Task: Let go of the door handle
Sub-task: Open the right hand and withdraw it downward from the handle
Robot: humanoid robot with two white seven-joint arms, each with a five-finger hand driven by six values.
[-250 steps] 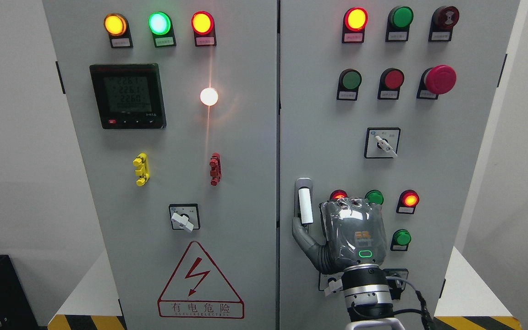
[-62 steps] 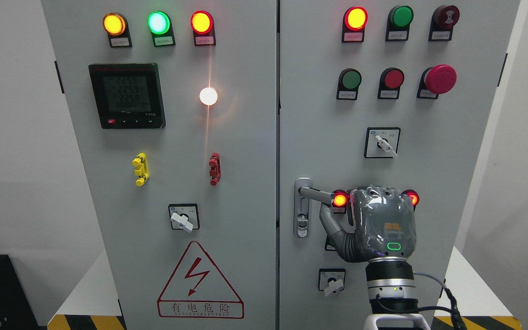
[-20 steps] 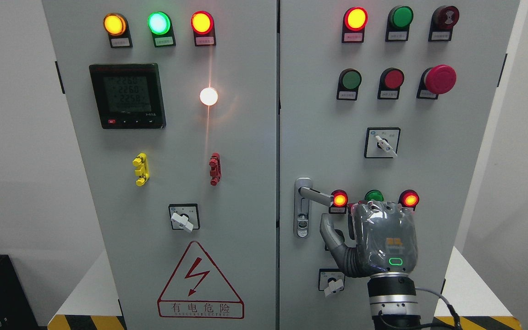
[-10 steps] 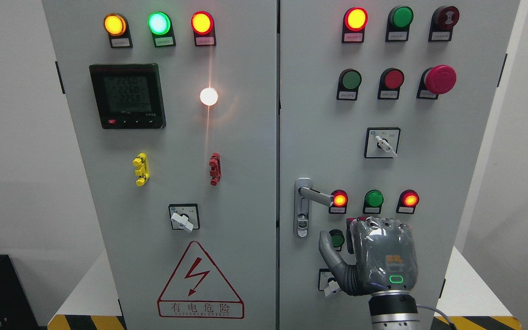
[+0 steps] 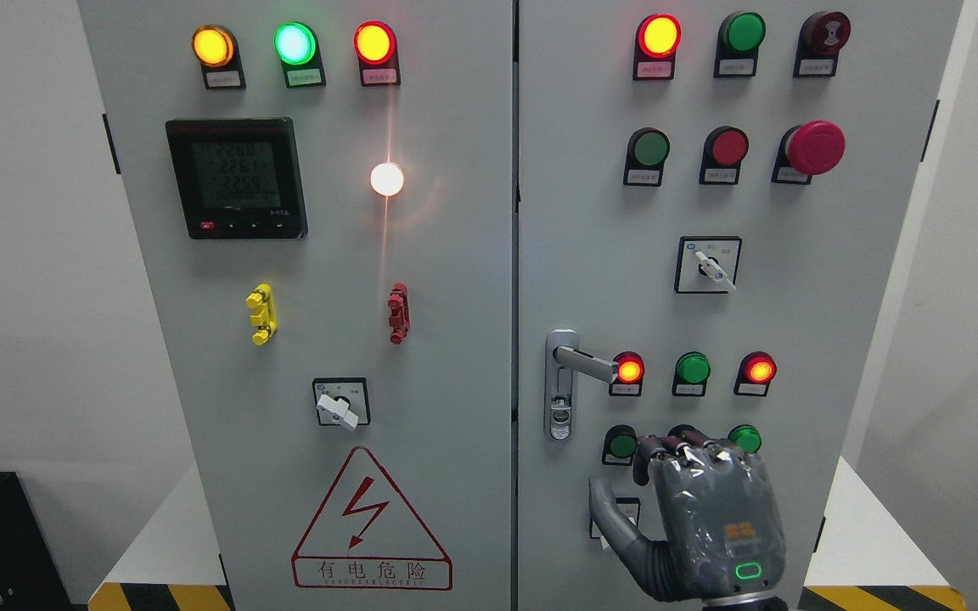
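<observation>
Right hand sits low on the right door, back of the hand facing out, fingers loosely bent with the thumb out to the left, holding nothing. It is well below the door handle and not touching it. Left hand does not show.

Left door: three lit lamps along the top, amber, green, red. One black meter with a lit screen under them. One white lamp glowing near the door's right edge. One yellow clip and one red clip, both upright. One rotary switch below those, then one red warning triangle with a lightning bolt.

Right door: handle is at the left edge, mid-height. Its lever runs sideways, long axis nearly horizontal, tip pointing right and slightly down, ending just beside a lit red lamp. Its plate stands upright, keyhole in the lower part.

Top row has one lit red lamp, one green button, one dark red buzzer. Second row: green button, red button, one big red mushroom stop. One rotary switch below. Row by the handle: red lamp, green, red. Under it green buttons partly behind the fingers; count there is unclear.
</observation>
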